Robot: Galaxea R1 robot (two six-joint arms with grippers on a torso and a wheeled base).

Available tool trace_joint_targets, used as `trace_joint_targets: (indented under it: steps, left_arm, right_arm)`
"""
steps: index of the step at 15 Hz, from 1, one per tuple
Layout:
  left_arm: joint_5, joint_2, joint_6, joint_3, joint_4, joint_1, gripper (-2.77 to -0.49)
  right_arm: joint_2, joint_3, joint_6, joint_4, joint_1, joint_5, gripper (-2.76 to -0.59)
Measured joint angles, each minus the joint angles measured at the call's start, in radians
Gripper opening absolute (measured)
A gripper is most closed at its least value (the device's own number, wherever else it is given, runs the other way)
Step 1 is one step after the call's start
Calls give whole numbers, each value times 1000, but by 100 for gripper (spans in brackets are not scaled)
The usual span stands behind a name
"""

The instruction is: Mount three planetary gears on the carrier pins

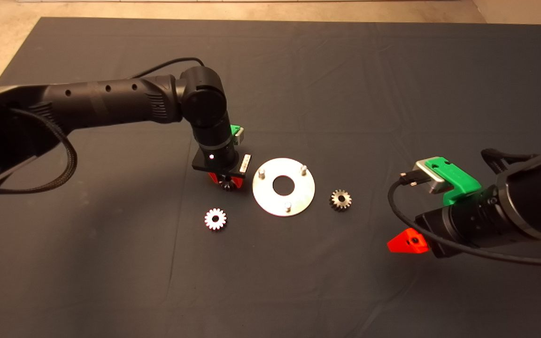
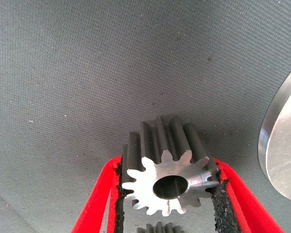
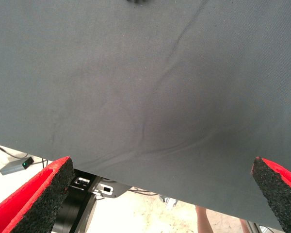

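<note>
The silver disc (image 1: 283, 187) lies mid-mat with three carrier pins (image 1: 261, 173) standing bare on it. My left gripper (image 1: 227, 182) is just left of the disc and is shut on a planetary gear (image 2: 167, 179), held between both pads; the disc's rim (image 2: 281, 145) shows beside it in the left wrist view. A second gear (image 1: 215, 218) lies flat on the mat in front of the left gripper. A third gear (image 1: 340, 199) lies right of the disc. My right gripper (image 3: 160, 194) is open and empty, hovering to the right of that gear.
The dark mat (image 1: 111, 281) covers the table, with light floor beyond its far edge (image 1: 7, 28). The left arm (image 1: 111, 101) reaches across the left half. A cable (image 1: 439, 234) hangs under the right wrist.
</note>
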Motion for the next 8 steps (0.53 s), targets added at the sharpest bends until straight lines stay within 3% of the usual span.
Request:
trace_joint_targets:
  steps: [5, 8]
  left_arm:
    - [2, 2, -2, 0, 0, 0, -231]
    - [1, 3, -72, 0, 0, -2, -231]
  right_arm:
    - [0, 0, 0, 0, 0, 0, -61]
    - [0, 0, 0, 0, 0, 0, -61]
